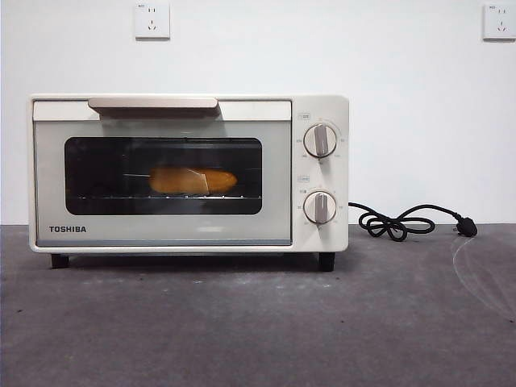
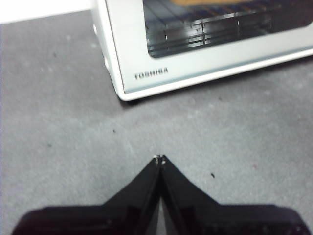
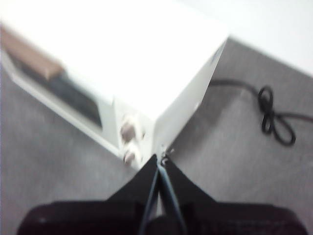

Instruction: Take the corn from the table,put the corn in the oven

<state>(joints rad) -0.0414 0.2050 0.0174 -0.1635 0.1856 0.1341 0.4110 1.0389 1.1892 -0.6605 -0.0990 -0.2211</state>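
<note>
The corn (image 1: 193,181) lies on the wire rack inside the cream-white TOSHIBA oven (image 1: 189,173), seen through the dark glass window; the oven door is closed. In the left wrist view only a strip of the corn (image 2: 205,2) shows behind the glass. My left gripper (image 2: 159,157) is shut and empty, hovering over the table (image 1: 258,322) in front of the oven's (image 2: 146,73) lower left corner. My right gripper (image 3: 162,157) is shut and empty, above the oven's (image 3: 122,63) right front corner near the knobs (image 3: 128,132). Neither arm shows in the front view.
A black power cord (image 1: 399,222) with its plug lies coiled on the table right of the oven; it also shows in the right wrist view as a looped cord (image 3: 274,115). Two wall sockets (image 1: 151,20) sit on the white wall behind.
</note>
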